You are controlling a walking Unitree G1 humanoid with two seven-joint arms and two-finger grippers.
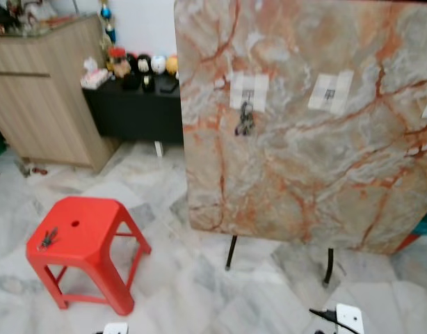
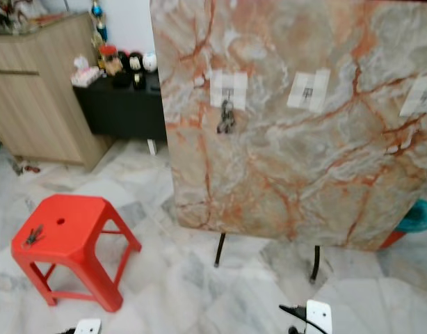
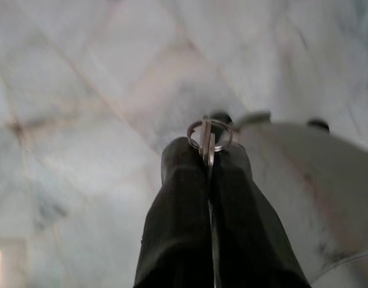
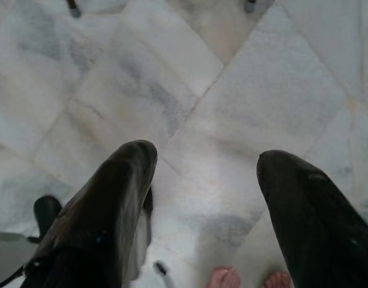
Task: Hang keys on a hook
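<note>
1. Our left gripper (image 3: 209, 157) is closed on a set of keys (image 3: 208, 139), pinched between the two black fingers (image 3: 179, 198); the metal ring sticks out past the fingertips, above the marble floor (image 3: 82, 90).
2. The keys look silvery: a thin round ring with a flat blade held edge-on.
3. Our right gripper (image 4: 205, 168) hangs with its fingers spread wide, holding nothing.
4. On the upright marble board (image 1: 311, 139), another bunch of keys (image 1: 245, 120) hangs from a hook (image 1: 247, 94); a second hook (image 1: 330, 92) is bare.
5. A third bunch (image 1: 48, 238) lies on the red stool (image 1: 85, 243).
</note>
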